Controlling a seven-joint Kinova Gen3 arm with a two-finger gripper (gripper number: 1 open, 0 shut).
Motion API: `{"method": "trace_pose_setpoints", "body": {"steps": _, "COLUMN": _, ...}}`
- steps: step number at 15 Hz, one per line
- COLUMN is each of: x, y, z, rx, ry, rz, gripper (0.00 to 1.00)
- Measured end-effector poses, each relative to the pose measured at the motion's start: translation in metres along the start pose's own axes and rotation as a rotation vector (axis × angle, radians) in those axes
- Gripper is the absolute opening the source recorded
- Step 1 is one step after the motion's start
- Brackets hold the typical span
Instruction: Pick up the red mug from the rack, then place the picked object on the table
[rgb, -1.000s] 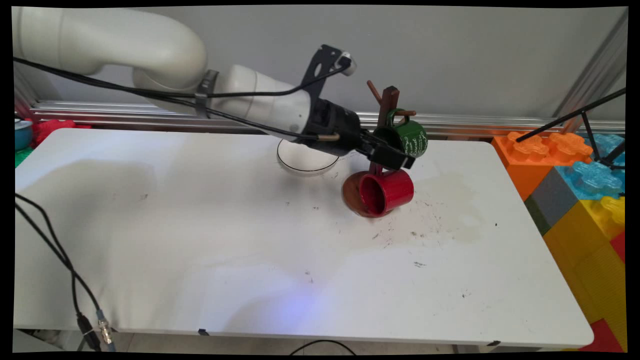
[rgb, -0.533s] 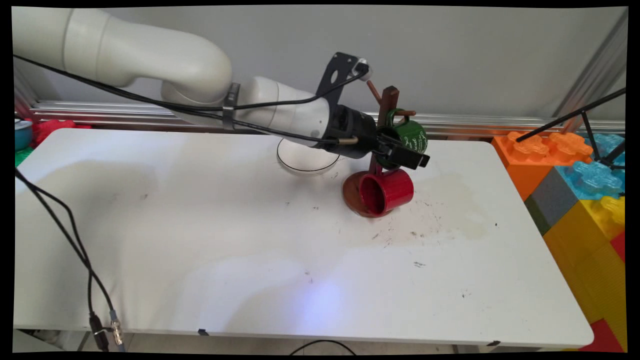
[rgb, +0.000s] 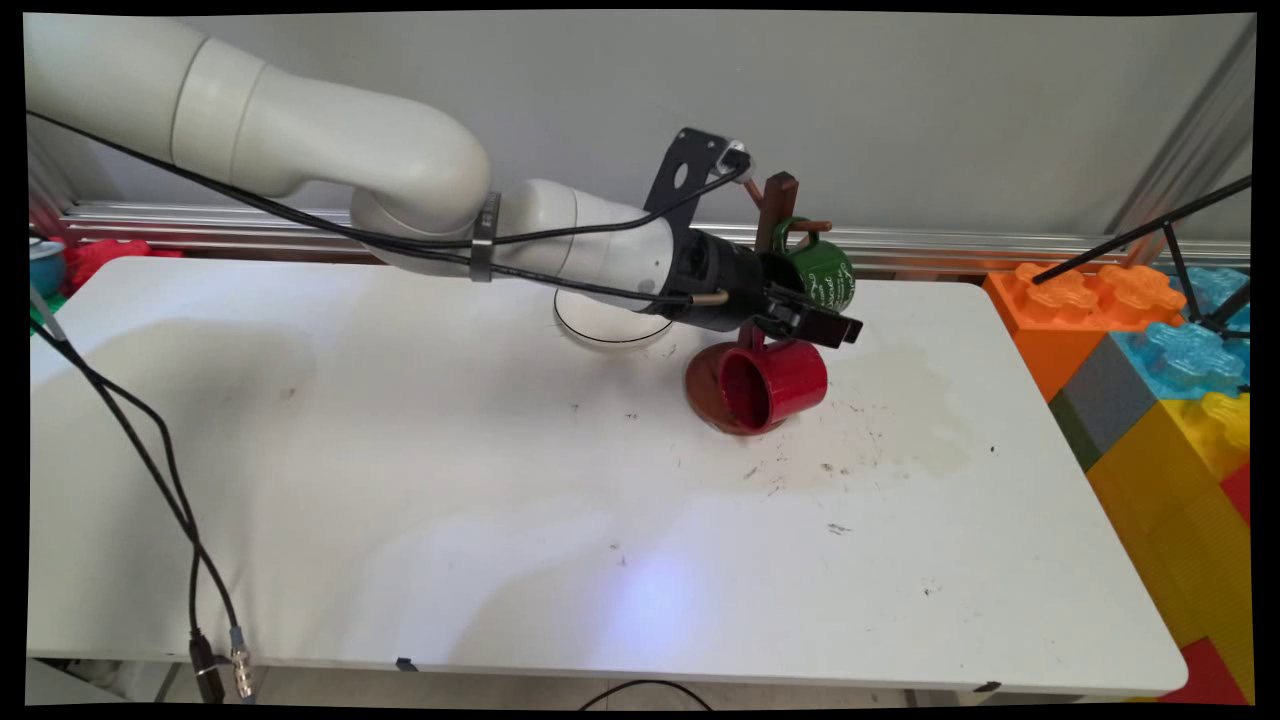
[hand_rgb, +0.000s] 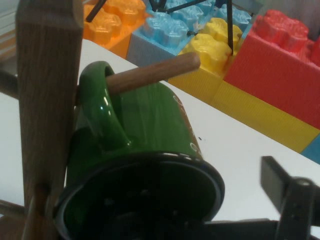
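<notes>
Gripper (rgb: 815, 322) at green mug (hand_rgb: 145, 165) hung on wooden mug tree (rgb: 775, 215) (red mug (rgb: 775, 382) below); fingers (hand_rgb: 280, 187) spread wide, holding nothing.

Mug (rgb: 822, 277) hung by its handle on rack peg (hand_rgb: 150, 73), second mug (rgb: 775, 383) below it, bowl (rgb: 612, 317) left of rack (rgb: 775, 205)

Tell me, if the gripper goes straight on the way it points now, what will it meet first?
Probably the green mug hanging from a peg of the wooden mug tree. In the hand view, its open mouth lies directly ahead of the gripper.
</notes>
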Motion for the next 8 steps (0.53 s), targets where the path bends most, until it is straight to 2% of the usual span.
{"method": "trace_pose_setpoints", "body": {"steps": 8, "x": -0.0041, "y": -0.0004, "z": 0.0050, "rx": -0.007, "ry": 0.019, "rz": -0.012, "gripper": 0.00}}
